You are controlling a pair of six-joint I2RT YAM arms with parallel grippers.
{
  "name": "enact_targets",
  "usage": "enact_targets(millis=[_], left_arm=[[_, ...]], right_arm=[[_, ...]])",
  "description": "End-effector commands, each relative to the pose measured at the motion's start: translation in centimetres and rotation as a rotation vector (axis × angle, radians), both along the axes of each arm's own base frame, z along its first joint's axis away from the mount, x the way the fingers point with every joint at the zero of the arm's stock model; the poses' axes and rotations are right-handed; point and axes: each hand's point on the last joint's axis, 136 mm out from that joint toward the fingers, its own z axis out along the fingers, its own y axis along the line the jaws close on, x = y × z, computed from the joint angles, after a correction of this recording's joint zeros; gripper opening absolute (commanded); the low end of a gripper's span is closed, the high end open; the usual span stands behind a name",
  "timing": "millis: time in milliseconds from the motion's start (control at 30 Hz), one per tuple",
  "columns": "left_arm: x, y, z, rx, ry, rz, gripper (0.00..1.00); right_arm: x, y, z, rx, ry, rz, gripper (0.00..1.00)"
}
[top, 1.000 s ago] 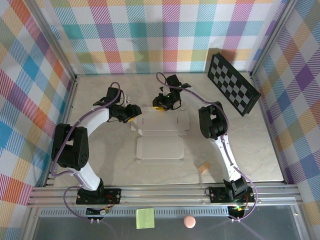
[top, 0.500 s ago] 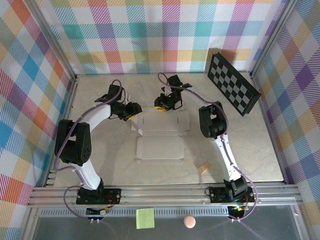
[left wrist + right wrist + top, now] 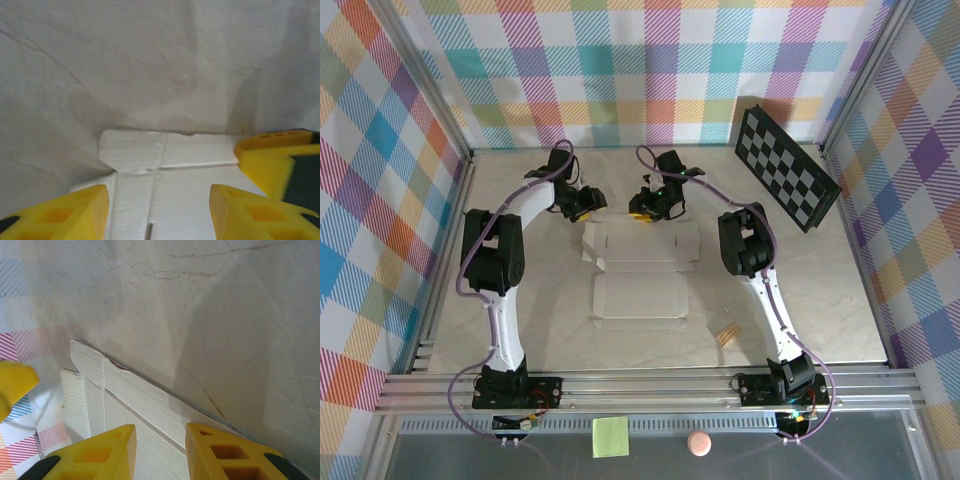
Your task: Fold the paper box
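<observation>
The paper box [image 3: 640, 270] is a pale, creased, die-cut sheet lying flat mid-table. My left gripper [image 3: 588, 203] hovers at its far left corner, open. In the left wrist view the corner flap [image 3: 132, 150] and its creases lie between the yellow fingers [image 3: 65, 215]. My right gripper [image 3: 645, 208] is over the middle of the far edge. Its jaws stand a little apart, with the far flap [image 3: 145, 395] seen through the gap and nothing between the fingers [image 3: 95, 455]. A finger of the other gripper shows at the frame edge in each wrist view.
A black-and-white checkerboard panel [image 3: 787, 167] leans at the back right. A small tan piece [image 3: 726, 336] lies right of the sheet. A yellow-green sticky note [image 3: 611, 436] and a pink ball [image 3: 698, 443] sit beyond the front rail. Plaid walls enclose the table.
My left arm has swung its gripper a little farther away, near the sheet's far left corner. The right gripper has stayed put.
</observation>
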Motion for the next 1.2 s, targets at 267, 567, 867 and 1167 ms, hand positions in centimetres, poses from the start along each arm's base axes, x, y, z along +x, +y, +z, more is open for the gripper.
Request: enact_targets(millis=[267,567,867,1167], left_arm=[[1.4,-0.7,-2.8,-0.072,0.103,-0.045,0.57],[1.5,-1.7,-1.1,-0.14,0.07,-0.065,0.49],[0.5,-3.2,1.4,-0.187,0.032,-0.107,0.46],[0.2,-4.9,2.1,-0.209,0.018,-0.117,0.46]], right_arm=[[-2.0,-1.3,-3.2,-0.072,0.093,0.003,0.33],[-2.0,-1.3,-3.1,-0.071,0.096,0.0,0.33],[-2.0,-1.3,-3.1,-0.071,0.094,-0.001,0.33],[-2.2,-1.3,-3.1,-0.073,0.099,-0.002,0.32]])
